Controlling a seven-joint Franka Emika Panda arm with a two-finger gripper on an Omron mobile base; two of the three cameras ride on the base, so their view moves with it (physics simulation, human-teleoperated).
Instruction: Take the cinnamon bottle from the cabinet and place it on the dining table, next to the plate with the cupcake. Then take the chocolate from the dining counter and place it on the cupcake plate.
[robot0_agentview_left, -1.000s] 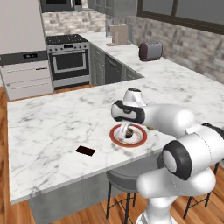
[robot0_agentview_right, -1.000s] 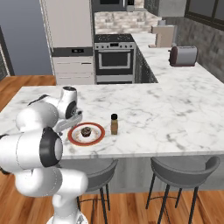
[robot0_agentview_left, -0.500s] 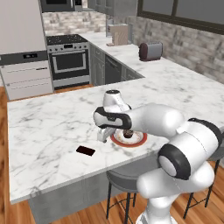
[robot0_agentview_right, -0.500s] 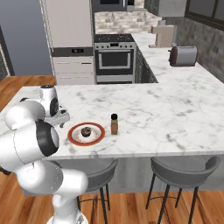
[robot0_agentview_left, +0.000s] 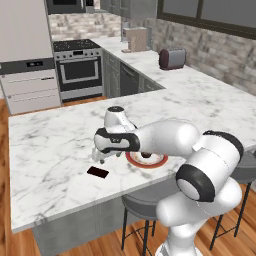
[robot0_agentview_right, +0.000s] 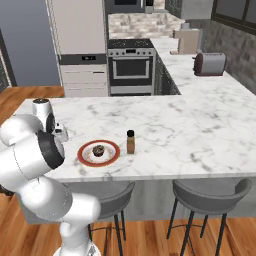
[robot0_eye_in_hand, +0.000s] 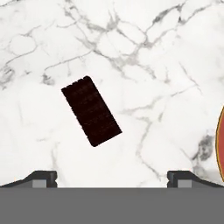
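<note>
Overhead, jaws spread wide above chocolate (robot0_eye_in_hand: 91, 111); cinnamon bottle (robot0_agentview_right: 131, 142) label unreadable.

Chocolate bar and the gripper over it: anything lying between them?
Nothing. In the hand view only bare marble counter separates the open gripper from the chocolate.

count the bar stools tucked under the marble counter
2: one stool right of the robot in the right base view, another beside its body. More may be hidden.
</note>
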